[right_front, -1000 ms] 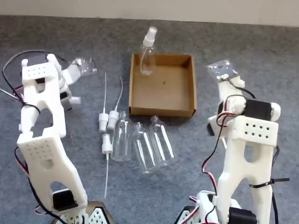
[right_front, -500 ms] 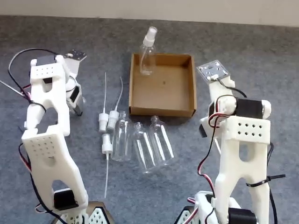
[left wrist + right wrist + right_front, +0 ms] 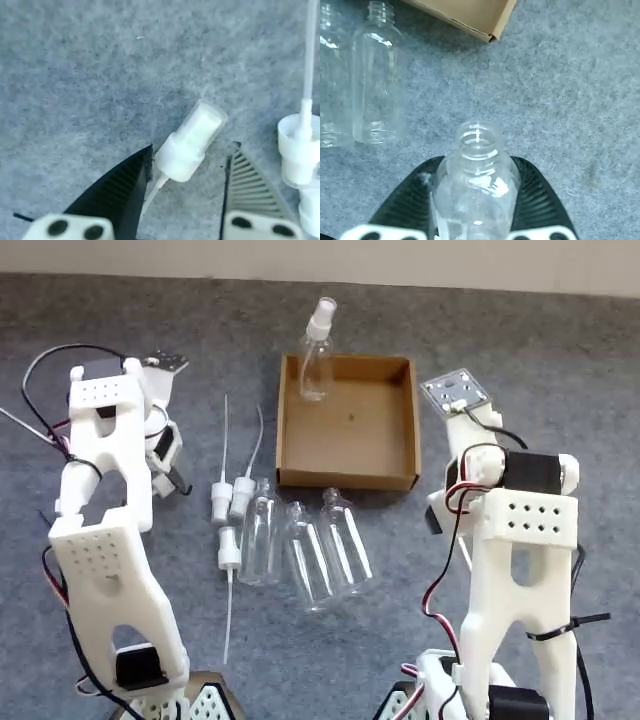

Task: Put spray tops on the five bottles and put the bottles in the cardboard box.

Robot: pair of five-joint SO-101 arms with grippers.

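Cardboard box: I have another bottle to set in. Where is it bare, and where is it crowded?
Most of the cardboard box floor is bare; one capped bottle stands at its far left corner. Crowded: three lying bottles and loose spray tops just before its near wall.

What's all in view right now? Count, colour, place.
box: 1, brown, far middle of mat
capped bottle: 1, clear with white top, upright in box's far corner
bare bottles: 3, clear, lying in front of box
held bottle: 1, clear, topless, in right claw
loose tops: 3, white, beside bare bottles
fourth top: 1, white, on mat between left claw's fingers
mat: 1, grey
left claw: 1, black, open
right claw: 1, black, shut
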